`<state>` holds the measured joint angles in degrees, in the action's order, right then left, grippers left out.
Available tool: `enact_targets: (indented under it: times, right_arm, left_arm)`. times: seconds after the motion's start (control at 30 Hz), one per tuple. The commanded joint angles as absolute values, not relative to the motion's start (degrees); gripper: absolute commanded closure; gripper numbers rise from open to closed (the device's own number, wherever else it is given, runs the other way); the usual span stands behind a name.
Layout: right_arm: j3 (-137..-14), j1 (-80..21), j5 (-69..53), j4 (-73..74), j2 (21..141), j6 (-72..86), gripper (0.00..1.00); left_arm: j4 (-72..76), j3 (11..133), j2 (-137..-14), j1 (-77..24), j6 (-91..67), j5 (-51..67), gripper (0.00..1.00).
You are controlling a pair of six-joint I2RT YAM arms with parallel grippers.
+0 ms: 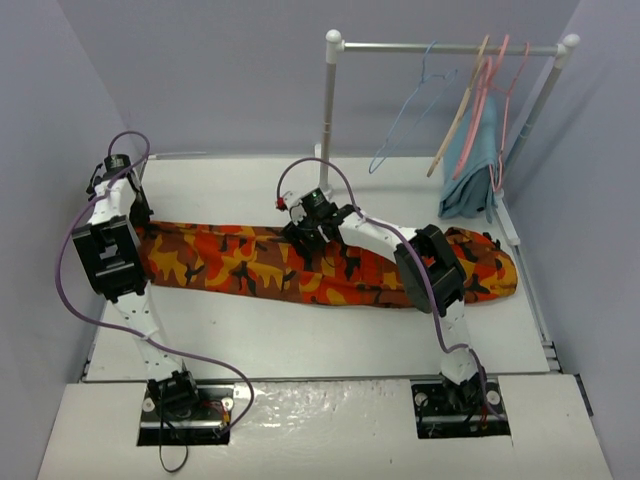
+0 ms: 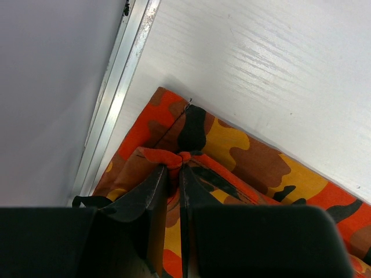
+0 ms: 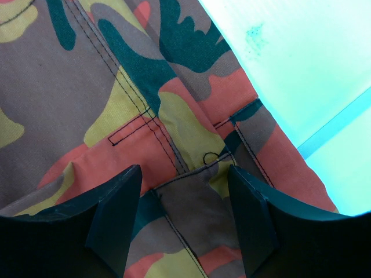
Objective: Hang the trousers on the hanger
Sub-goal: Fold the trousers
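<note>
The camouflage trousers lie flat across the table from left to right. My left gripper is at their left end. In the left wrist view it is shut on a bunched bit of the trousers' hem. My right gripper is over the middle of the trousers. In the right wrist view it is open, with the fingers on either side of a seamed fabric flap. The light-blue wire hanger hangs from the rack rail at the back, away from both grippers.
A white rack with a grey rail stands at the back right. It also holds a tan wooden hanger, pink hangers and a teal-blue cloth. A metal table edge and the grey wall are close to the left gripper.
</note>
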<state>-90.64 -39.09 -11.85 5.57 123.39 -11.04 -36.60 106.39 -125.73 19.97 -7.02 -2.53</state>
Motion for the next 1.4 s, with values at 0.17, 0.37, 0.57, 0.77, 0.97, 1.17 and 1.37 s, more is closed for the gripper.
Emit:
enact_targets:
  times: [0.17, 0.37, 0.57, 0.77, 0.97, 1.17, 1.37]
  right_arm:
    - [-93.4, -39.4, -9.4, 5.3, 122.6, -12.7, 0.49]
    - [-93.7, -39.3, -8.2, 5.8, 122.9, -14.0, 0.43]
    - [-93.7, -39.5, -12.9, 8.1, 123.2, -14.7, 0.56]
    - [-93.0, -39.6, -12.1, 9.1, 121.6, -15.1, 0.95]
    - [-94.5, -39.6, -8.8, 10.0, 118.1, -15.8, 1.00]
    - [-95.3, -39.6, -7.1, 11.5, 115.5, -16.3, 1.00]
    - [-95.8, -39.6, -4.7, 12.0, 114.0, -16.3, 1.00]
  left_arm:
    - [-35.5, 109.6, -121.4, 20.8, -8.5, -3.6, 1.00]
    - [-35.2, 108.9, -121.3, 20.8, -8.9, -3.0, 1.00]
    - [-35.4, 109.3, -121.4, 20.8, -9.0, -2.9, 1.00]
    - [-35.4, 109.4, -121.3, 20.8, -9.2, -2.8, 1.00]
    - [-35.7, 109.1, -120.8, 20.8, -9.1, -3.5, 1.00]
    - [-35.4, 108.6, -120.0, 20.8, -9.4, -4.9, 1.00]
    - [-35.6, 108.6, -119.4, 20.8, -9.7, -6.4, 1.00]
